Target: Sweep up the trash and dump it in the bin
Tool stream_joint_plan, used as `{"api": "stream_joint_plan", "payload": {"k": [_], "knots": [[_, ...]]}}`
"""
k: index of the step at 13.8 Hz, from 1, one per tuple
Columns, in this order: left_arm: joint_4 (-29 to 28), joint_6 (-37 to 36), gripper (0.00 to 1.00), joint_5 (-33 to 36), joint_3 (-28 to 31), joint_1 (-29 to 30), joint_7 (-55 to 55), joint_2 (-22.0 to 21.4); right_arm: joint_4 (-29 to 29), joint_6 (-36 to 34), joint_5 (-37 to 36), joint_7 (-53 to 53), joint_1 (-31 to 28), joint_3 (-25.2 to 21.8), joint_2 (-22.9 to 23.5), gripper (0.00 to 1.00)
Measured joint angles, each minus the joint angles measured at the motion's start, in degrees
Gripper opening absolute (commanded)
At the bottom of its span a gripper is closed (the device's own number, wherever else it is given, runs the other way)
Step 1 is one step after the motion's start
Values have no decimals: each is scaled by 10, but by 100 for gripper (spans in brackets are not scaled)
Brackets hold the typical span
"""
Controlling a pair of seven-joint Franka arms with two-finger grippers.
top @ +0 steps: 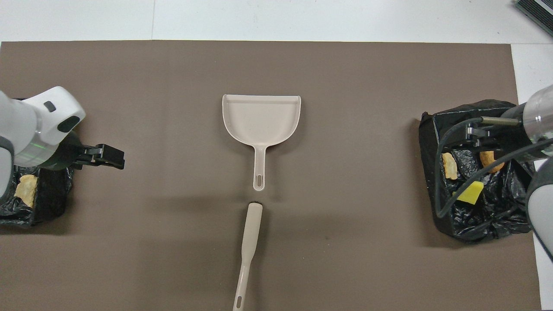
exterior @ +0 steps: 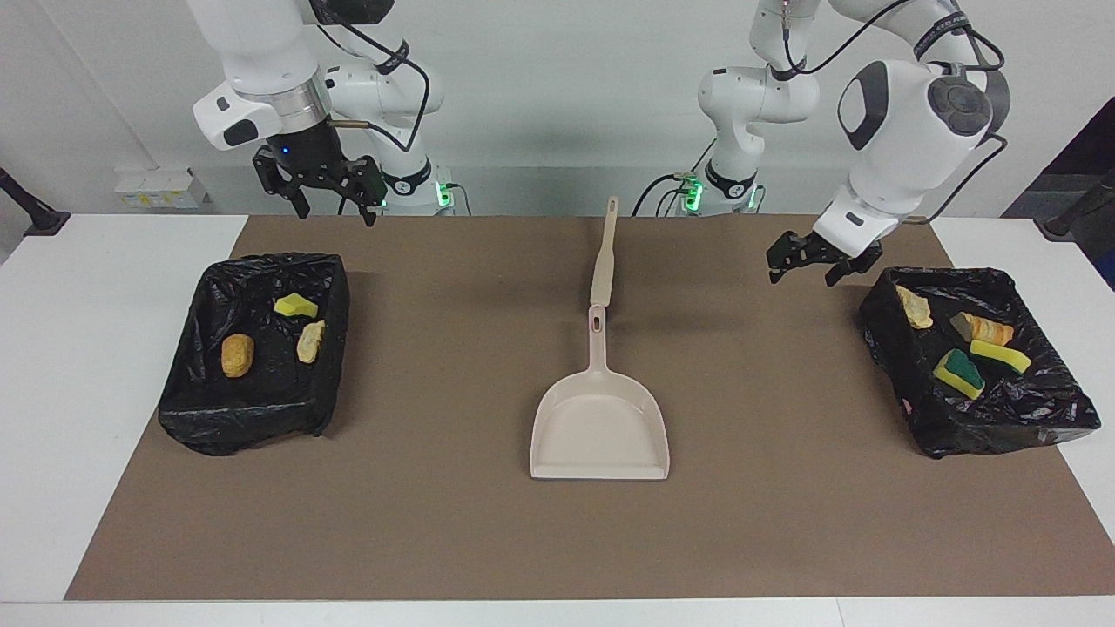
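The trash lies in two black-lined bins. The bin [exterior: 235,427] at the right arm's end holds a yellow sponge [exterior: 295,305], a tan piece [exterior: 310,340] and an orange bread piece [exterior: 237,355]. The bin [exterior: 984,427] at the left arm's end holds a tan piece [exterior: 914,306], an orange piece [exterior: 984,329], a yellow sponge [exterior: 1000,355] and a green-and-yellow sponge [exterior: 958,373]. My left gripper [exterior: 803,274] is open and empty, raised over the mat beside that bin. My right gripper [exterior: 335,213] is open and empty, raised near the other bin's edge nearest the robots.
The beige dustpan [exterior: 599,418] lies flat at the mat's middle, its handle pointing toward the robots. The brush [exterior: 604,261] lies in line with it, nearer the robots. Both show in the overhead view, dustpan [top: 260,119] and brush [top: 248,250].
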Motion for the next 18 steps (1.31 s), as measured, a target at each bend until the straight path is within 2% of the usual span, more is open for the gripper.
{"api": "stream_joint_plan", "payload": {"k": [3,7,10,15,18], "knots": [[-7,-19,100,27,0,45,39,-15,0,0,0,0,0,0,0,100],[5,-21,100,49,0,74,56,-22,0,0,0,0,0,0,0,100],[45,-25,100,60,-1,78,57,-25,0,0,0,0,0,0,0,100],[152,-105,100,68,-10,76,50,-25,0,0,0,0,0,-1,0,100],[168,-110,100,54,-22,76,1,-25,0,0,0,0,0,-2,0,100]]}}
